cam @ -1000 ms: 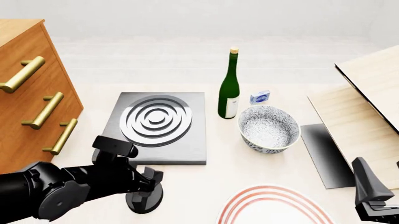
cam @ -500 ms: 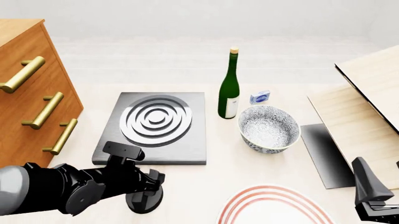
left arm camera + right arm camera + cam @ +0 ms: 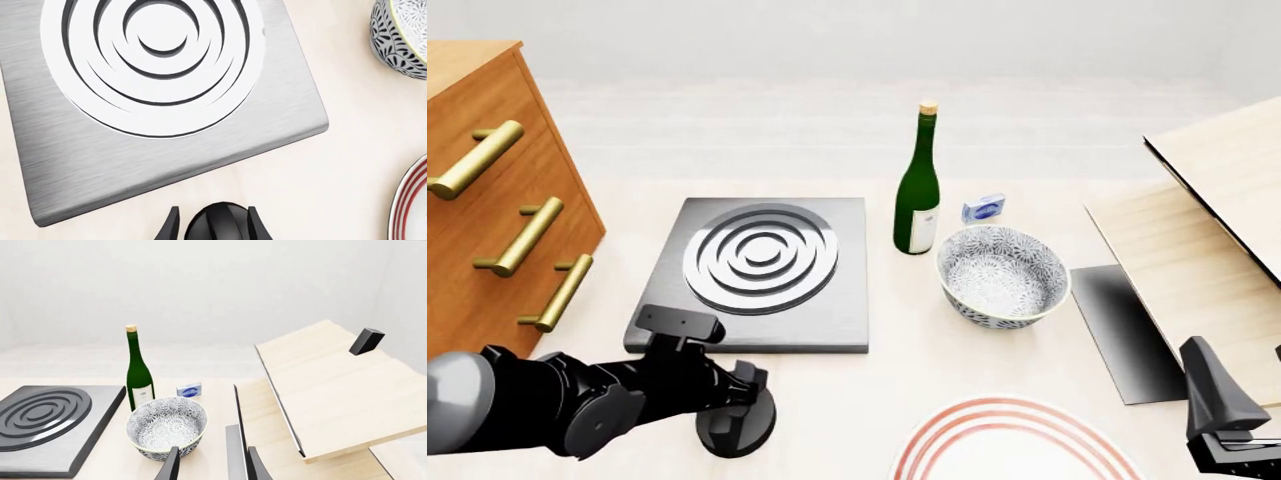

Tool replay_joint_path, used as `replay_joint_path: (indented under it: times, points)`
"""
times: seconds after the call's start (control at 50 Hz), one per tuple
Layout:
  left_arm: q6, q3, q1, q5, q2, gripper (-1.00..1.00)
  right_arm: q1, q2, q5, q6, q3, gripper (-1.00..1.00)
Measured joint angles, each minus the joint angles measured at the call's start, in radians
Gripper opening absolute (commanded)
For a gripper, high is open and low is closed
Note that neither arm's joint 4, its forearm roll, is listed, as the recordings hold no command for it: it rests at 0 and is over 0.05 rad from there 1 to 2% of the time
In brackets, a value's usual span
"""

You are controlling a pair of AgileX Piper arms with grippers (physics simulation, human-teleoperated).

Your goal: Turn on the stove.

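Two black fingers of your left gripper (image 3: 213, 227) stand on either side of the black oval knob (image 3: 219, 225), each close against a flank; whether the pads actually press it you cannot tell. In the front view that left gripper (image 3: 743, 395) sits at about 7 o'clock, low on the pale cream tabletop (image 3: 868, 390), with the knob (image 3: 737, 428) under it just clear of the slab's near edge.

Your right gripper (image 3: 212, 469) has its fingers a little apart with nothing between them. From the front only part of that right gripper (image 3: 1224, 425) shows, at 4 o'clock by the frame's edge.

Around you, the table is a smooth, light, faintly wood-grained surface that runs back to a plain white wall (image 3: 827, 40). At 9 o'clock stands an orange-brown wooden drawer chest with brass bar handles (image 3: 481, 240); at 3 o'clock, a pale wooden shelf unit (image 3: 1214, 180).

Beyond the knob lies the flat square dark-grey brushed-metal stove slab (image 3: 841, 310), with its round burner of concentric silver rings (image 3: 761, 257) set near the middle of it. At 1 o'clock from the slab stands a tall green glass bottle (image 3: 918, 190), and at 3 o'clock a blue-patterned ceramic bowl (image 3: 1002, 275).
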Motion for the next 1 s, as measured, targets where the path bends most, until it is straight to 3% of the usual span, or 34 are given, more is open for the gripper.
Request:
replay_joint_path:
  times: [0.62,0.8,1.0]
  points:
    - [-0.071,-0.012,0.041,-0.025,0.001,1.0,0.0,-0.001,0.001,0.001,0.0,1.0]
    - [0.055,-0.015,0.124,-0.003,-0.016,1.0,0.0,-0.002,0.002,0.001,0.0,1.0]
    - [0.129,-0.003,0.178,0.026,-0.057,1.0,0.0,0.001,-0.003,0.0,0.002,1.0]
